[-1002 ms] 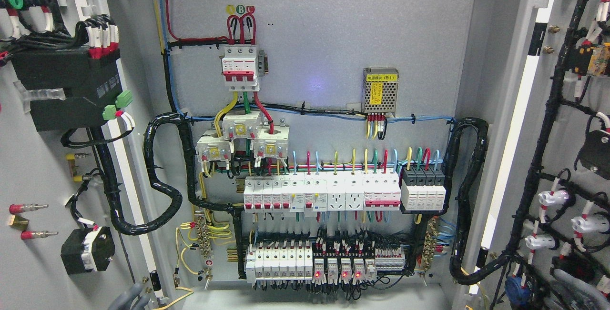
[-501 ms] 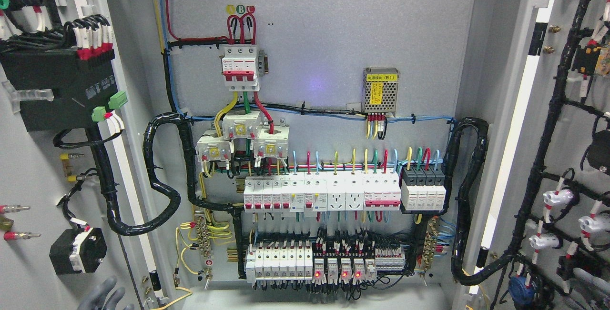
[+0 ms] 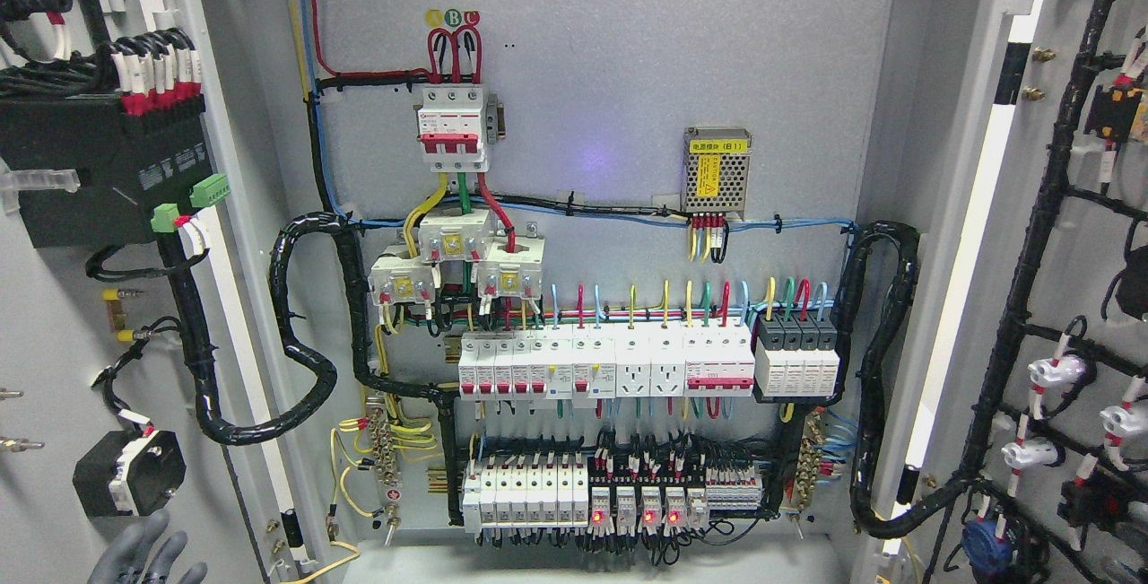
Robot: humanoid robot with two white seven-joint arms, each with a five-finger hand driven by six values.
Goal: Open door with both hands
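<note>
Electrical cabinet [image 3: 610, 100] fully exposed, both doors swung wide. Left door [image 3: 54, 315] further out than a second ago, its black meter block and stud terminals shifted toward the frame edge; right door [image 3: 1085, 315] likewise, harness moved rightward. Opening judged nearly complete. Grey back panel carrying main breaker [image 3: 454, 128], breaker rows [image 3: 605, 367], lit relays. Left hand [image 3: 143, 553] at lower left, grey fingers spread against the door, gripping nothing. Right hand partly in view at the lower right edge.

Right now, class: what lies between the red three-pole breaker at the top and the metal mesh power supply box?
In the head view, the stretch between the breaker and the power supply box is bare grey back panel, showing only a faint bluish glow.
</note>
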